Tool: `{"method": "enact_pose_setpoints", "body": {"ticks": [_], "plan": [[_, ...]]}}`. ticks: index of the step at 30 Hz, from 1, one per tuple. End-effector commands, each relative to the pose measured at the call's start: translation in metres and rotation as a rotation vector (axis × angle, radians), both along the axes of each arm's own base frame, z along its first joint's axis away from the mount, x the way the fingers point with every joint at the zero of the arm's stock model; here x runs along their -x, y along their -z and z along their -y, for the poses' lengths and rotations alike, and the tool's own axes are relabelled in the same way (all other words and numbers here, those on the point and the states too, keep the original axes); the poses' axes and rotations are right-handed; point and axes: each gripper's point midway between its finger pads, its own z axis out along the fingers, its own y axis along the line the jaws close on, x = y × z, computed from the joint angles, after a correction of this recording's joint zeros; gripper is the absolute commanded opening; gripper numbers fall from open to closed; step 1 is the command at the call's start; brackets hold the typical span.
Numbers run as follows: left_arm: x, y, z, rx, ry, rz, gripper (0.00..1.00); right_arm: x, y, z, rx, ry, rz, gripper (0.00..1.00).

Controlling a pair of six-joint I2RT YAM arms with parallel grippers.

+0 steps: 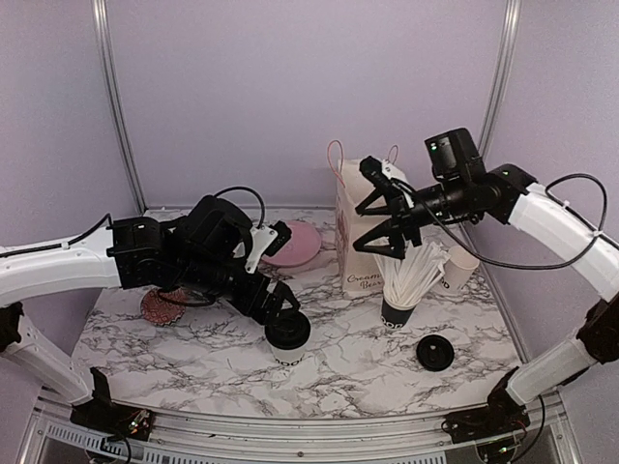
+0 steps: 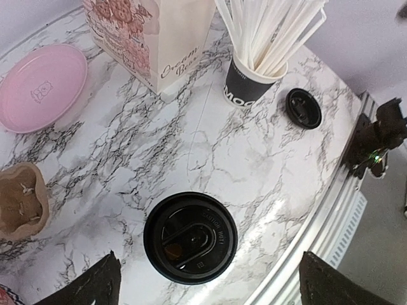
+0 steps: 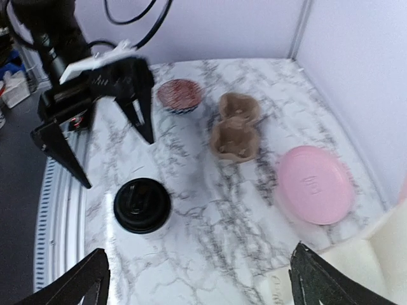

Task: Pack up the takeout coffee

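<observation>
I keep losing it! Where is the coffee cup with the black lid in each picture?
Top view: coffee cup, low middle.
Left wrist: coffee cup, bottom middle.
Right wrist: coffee cup, lower left.
Shared landmark: pink plate, in all three views.

The left gripper [image 1: 283, 307] hangs over a lidded takeout cup [image 1: 288, 333] at the marble table's [image 1: 184, 353] near middle, while the right gripper [image 1: 360, 230], jaws spread, hovers by the paper bag [image 1: 350, 266] above the straw-filled cup [image 1: 398, 311].
</observation>
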Motion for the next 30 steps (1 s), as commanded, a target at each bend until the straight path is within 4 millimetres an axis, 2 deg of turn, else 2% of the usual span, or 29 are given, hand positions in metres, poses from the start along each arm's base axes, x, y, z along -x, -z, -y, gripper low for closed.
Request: {"method": "enact_pose_setpoints", "body": {"ticks": [1,5,8,17,25,30], "plan": [[0.003,0.031,-0.003,-0.226,0.126,0.089,0.99,-0.057,-0.025,0.033,-0.066,0.259,0.129,0.99],[0.005,0.046,0.004,-0.333,0.172,0.145,0.99,-0.054,-0.028,0.048,-0.107,0.222,0.073,0.99],[0.003,0.061,0.008,-0.375,0.183,0.132,0.96,-0.053,-0.033,0.052,-0.127,0.238,0.112,0.99],[-0.005,0.084,0.013,-0.439,0.151,0.104,0.83,-0.042,-0.026,0.049,-0.135,0.189,0.082,0.98],[-0.004,0.094,0.017,-0.452,0.152,0.080,0.70,-0.038,-0.020,0.049,-0.133,0.169,0.067,0.98],[-0.013,0.085,0.007,-0.449,0.113,0.095,0.67,-0.037,-0.020,0.049,-0.128,0.165,0.069,0.97]]}}
